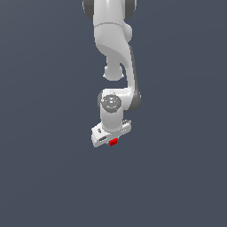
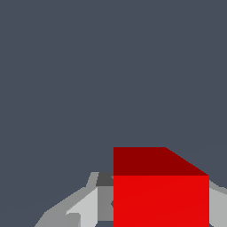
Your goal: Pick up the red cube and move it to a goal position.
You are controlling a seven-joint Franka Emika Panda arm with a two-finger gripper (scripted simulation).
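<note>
**Red cube clamped in the end effector**

So, the end effector (image 1: 112, 142) is seen pointing downward in the exterior view, and its fingers are closed in on the red cube (image 1: 113, 142), which is gripped between them. In the wrist view the red cube (image 2: 160, 190) is shown very close up, with one brightly lit face and a darker face above it, and a grey finger (image 2: 84, 208) is pressed up against one side while a sliver of the other finger is visible at the opposite side. Only a small bit of the cube is left peeking out below the white hand body in the exterior view. Further out, the white arm (image 1: 113, 40) is seen reaching in from the top of the exterior view, with the wrist joint stacked right above the hand. Everything around it is plain dark grey-blue background, and whether the cube is touching any surface can't be told.
</note>
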